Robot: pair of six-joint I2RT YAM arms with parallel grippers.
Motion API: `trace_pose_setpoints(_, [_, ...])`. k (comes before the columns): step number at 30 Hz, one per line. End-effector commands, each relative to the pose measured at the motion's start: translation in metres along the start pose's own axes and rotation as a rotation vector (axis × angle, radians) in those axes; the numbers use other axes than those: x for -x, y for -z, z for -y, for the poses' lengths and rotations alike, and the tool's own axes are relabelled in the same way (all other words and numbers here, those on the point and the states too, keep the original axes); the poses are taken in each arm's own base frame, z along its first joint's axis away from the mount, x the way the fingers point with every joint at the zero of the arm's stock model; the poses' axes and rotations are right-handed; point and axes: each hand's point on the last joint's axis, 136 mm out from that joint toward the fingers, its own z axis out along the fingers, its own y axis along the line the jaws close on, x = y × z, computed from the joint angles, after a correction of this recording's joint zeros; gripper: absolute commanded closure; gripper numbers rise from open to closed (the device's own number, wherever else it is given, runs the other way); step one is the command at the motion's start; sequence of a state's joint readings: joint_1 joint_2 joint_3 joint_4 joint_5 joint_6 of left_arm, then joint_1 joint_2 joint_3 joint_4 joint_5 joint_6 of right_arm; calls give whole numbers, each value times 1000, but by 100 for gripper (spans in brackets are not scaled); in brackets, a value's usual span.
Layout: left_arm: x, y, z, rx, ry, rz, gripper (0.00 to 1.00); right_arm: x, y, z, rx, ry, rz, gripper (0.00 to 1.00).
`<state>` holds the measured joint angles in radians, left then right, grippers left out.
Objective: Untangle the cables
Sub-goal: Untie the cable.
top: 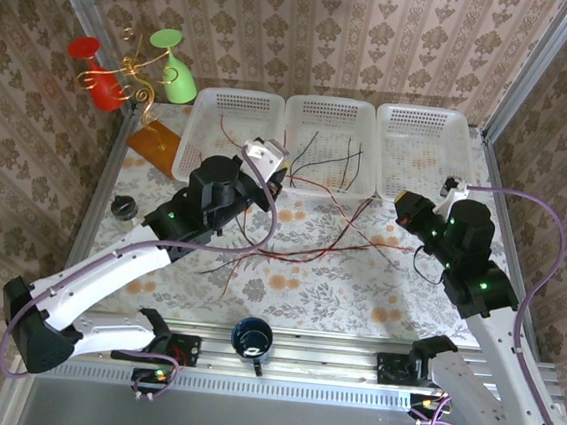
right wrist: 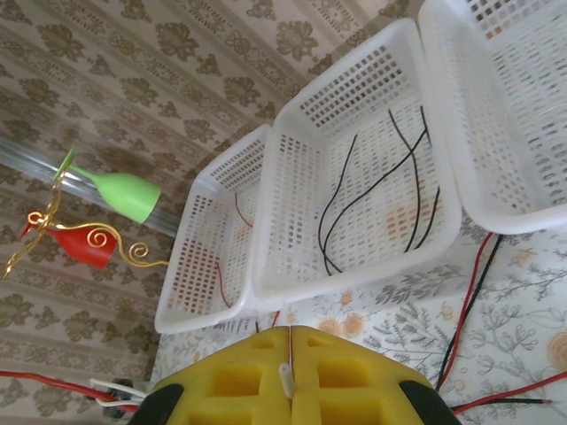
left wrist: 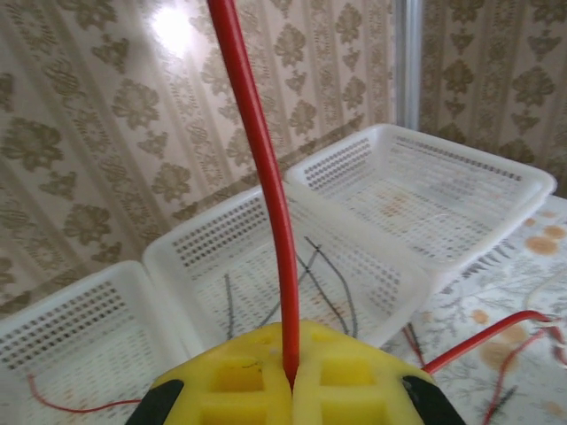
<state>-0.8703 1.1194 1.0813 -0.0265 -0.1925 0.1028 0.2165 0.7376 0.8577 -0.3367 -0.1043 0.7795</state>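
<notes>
Three white baskets [top: 425, 146], cables [top: 346, 244] strewn before them, mug [top: 251, 338] near

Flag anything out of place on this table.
Red and black cables sprawl in a tangle across the table, outside the white baskets; one red cable rises from the shut left hand.

Damask-papered walls [top: 331, 36], seemingly floral tabletop [top: 356, 290]

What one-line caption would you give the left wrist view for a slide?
Left gripper shut on a red cable, three white baskets lined up beyond.
</notes>
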Motion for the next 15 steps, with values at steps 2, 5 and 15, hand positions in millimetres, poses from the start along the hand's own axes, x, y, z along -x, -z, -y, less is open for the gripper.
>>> trace_pose_setpoints(2, [15, 21, -40, 166, -50, 47, 100, 28, 19, 5, -72, 45, 113, 100])
trace_pose_setpoints(5, [15, 30, -50, 203, -70, 53, 100, 36, 26, 15, -132, 41, 158, 100])
trace_pose_setpoints(15, [10, 78, -112, 479, -59, 57, 100, 56, 54, 51, -311, 21, 302, 100])
